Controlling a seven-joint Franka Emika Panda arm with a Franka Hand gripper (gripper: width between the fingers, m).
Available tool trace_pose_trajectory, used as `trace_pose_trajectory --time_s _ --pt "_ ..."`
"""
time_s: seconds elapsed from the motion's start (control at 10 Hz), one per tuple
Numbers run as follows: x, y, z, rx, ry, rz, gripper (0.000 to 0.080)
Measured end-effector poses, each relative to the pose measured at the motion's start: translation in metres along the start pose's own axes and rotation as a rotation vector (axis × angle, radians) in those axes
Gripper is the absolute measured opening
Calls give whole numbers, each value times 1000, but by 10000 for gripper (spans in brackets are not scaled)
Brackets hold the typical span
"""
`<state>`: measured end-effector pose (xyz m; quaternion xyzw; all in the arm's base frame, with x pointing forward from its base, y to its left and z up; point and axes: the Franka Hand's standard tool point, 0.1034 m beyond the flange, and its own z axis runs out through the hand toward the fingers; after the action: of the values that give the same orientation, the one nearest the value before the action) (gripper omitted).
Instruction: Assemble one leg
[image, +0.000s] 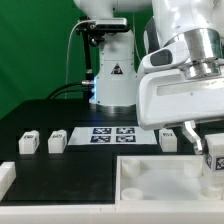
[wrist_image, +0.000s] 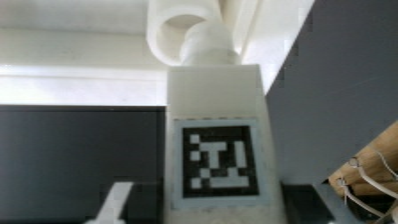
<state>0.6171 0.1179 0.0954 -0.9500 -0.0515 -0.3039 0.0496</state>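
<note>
Leg (image: 214, 163) in pinch of end effector (image: 208, 150) over white tray (image: 150, 186); three loose legs (image: 57, 141), marker board (image: 112, 135) beyond.

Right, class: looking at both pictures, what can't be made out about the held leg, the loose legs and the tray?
- Exterior view: the leg in the gripper is cut by the exterior view's right edge.
- Exterior view: tags on the three loose legs are too small to read.
- Exterior view: the tray runs off the right edge.
- Wrist view: the leg's lower end is cut off; the background is blurred.
</note>
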Motion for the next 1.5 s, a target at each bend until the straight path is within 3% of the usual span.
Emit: trace_pose_trajectory --time_s 1.4,1.5 --pt "-10 6 11 -5 -22 10 294" --pt "-10 6 11 -5 -22 10 479"
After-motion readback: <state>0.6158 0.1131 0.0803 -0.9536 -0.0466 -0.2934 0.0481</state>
